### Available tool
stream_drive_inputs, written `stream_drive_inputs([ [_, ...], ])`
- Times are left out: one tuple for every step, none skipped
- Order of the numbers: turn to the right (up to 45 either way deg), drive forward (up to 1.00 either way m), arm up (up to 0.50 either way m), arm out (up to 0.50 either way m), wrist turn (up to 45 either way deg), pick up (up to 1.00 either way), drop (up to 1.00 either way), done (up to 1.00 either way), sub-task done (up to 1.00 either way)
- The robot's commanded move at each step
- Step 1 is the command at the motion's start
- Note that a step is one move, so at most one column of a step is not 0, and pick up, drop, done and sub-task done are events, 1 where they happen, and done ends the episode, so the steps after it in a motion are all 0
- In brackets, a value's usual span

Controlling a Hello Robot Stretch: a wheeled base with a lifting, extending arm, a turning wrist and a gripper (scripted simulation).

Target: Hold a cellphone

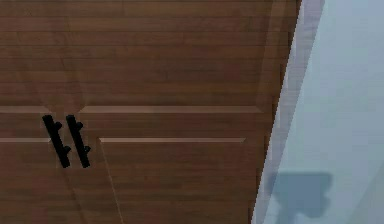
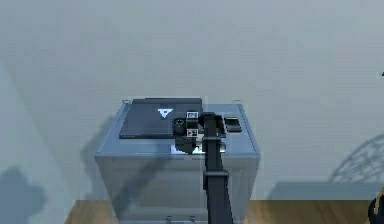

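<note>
The end effector [image 2: 188, 130] is sitting at the arm's [image 2: 216, 172] far end against the top of the grey surface [image 2: 150, 168]. With things lying behind it, I cannot tell its grip or whether it is carrying anything. Just right of the arm's tip a small dark flat piece, likely the cellphone [image 2: 232, 125], is lying on the surface's far right part, and a larger black slab [image 2: 150, 118] is lying to the left, so the reach is probably needing a shift rightward. The cellphone's long axis seems to be running front to back, though it is too small to tell which way it is pointing.
</note>
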Motion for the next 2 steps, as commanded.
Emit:
stream_drive_inputs([
  [0.0,0.00,0.10,0.00,0.0,0.00,0.00,0.00,0.00],
  [0.0,0.00,0.00,0.00,0.0,0.00,0.00,1.00,0.00],
])
